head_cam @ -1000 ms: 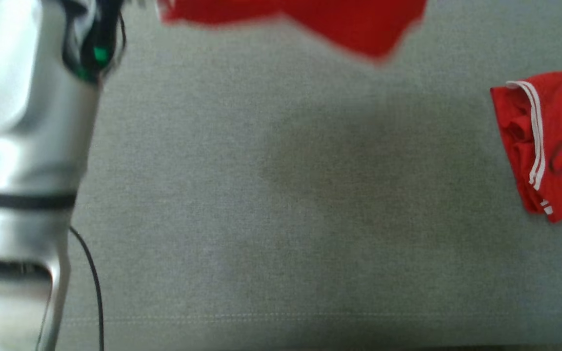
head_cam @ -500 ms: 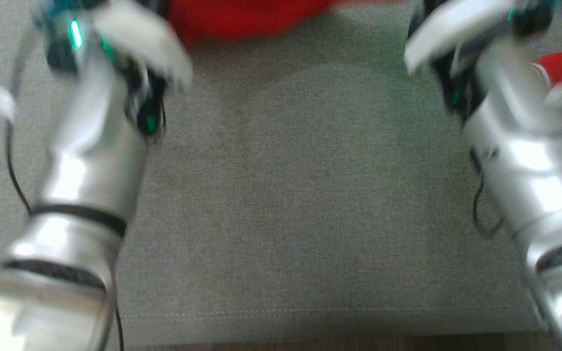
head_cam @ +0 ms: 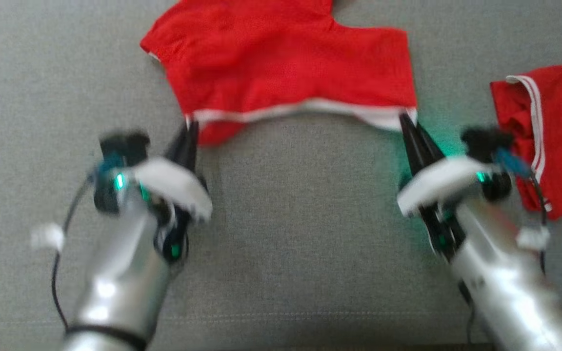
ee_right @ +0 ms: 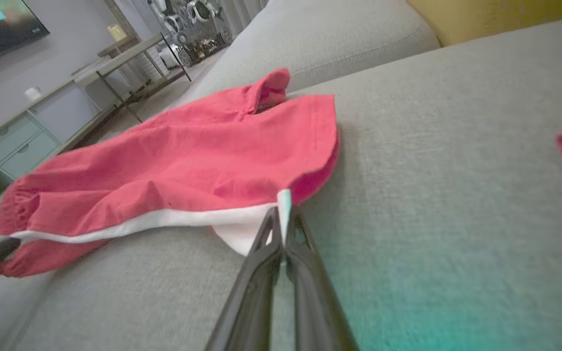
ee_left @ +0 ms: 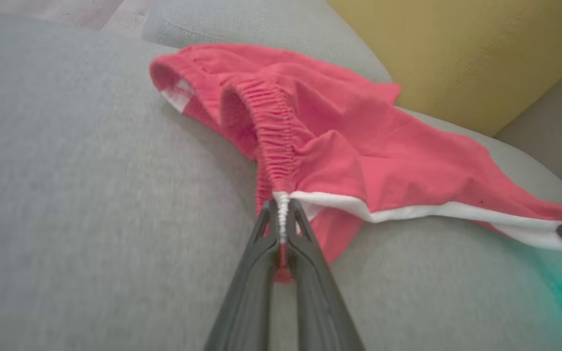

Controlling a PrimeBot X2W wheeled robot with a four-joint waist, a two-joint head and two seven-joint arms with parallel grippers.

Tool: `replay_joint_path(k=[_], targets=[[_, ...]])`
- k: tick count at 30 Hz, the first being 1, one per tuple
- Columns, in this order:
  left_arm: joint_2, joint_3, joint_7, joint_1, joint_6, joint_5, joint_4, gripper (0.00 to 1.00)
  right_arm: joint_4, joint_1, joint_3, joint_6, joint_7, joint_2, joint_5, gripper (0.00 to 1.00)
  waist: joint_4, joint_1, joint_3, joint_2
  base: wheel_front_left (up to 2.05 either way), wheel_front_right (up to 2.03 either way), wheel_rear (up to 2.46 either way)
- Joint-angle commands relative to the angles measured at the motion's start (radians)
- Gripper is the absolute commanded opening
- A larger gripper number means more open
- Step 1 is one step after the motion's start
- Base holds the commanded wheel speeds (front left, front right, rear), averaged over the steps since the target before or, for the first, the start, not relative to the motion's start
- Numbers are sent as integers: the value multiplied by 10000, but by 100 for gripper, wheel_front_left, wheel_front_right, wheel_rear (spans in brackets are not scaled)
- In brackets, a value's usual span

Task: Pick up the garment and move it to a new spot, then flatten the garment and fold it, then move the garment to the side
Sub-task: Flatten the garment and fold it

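Head view: left gripper (head_cam: 190, 127) and right gripper (head_cam: 404, 122) each pinch the garment (head_cam: 281, 73) by its white-trimmed edge, stretched crosswise between them, cloth lying beyond.

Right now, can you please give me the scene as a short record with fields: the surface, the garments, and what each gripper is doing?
surface: gray sofa cushion
main garment: red shorts, spread out but wrinkled, white stripe along the near edge
left gripper: shut on the left end of the stripe
right gripper: shut on the right end of the stripe
second garment: red with white stripes, folded, on the right of the cushion, apart from the shorts
background: yellow cushion behind the shorts
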Motion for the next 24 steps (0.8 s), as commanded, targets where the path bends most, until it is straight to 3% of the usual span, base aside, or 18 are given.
replay_joint_path(k=[1, 8, 13, 14, 20, 24], targets=[[391, 340, -58, 516, -58, 124, -810, 0, -931, 763, -215, 65, -133, -96, -159, 0, -14, 0, -257, 0, 0, 0, 0], [921, 909, -58, 3449, -19, 503, -3621, 0, -4218, 4740, -2003, 65, -24, -206, -1065, 0, -70, 0, -928, 0, 0, 0, 0], [1209, 988, -15, 5183, 295, 615, -5261, 0, -7005, 7355, -3218, 65, 1173, 306, -2010, 0, -65, 0, -1363, 0, 0, 0, 0], [1209, 988, -15, 5183, 295, 615, -5261, 0, -7005, 7355, -3218, 65, 1173, 306, -2010, 0, -65, 0, -1363, 0, 0, 0, 0], [1470, 1145, 642, 6978, 962, 428, -7134, 0, -9696, 9628, -3891, 65, 2875, 719, -2673, 0, -21, 0, -1844, 0, 0, 0, 0], [1571, 1255, 1019, 7867, 1288, 247, -8057, 0, -10531, 10235, -4193, 65, 3460, 791, -2773, 0, 59, 0, -2095, 0, 0, 0, 0]])
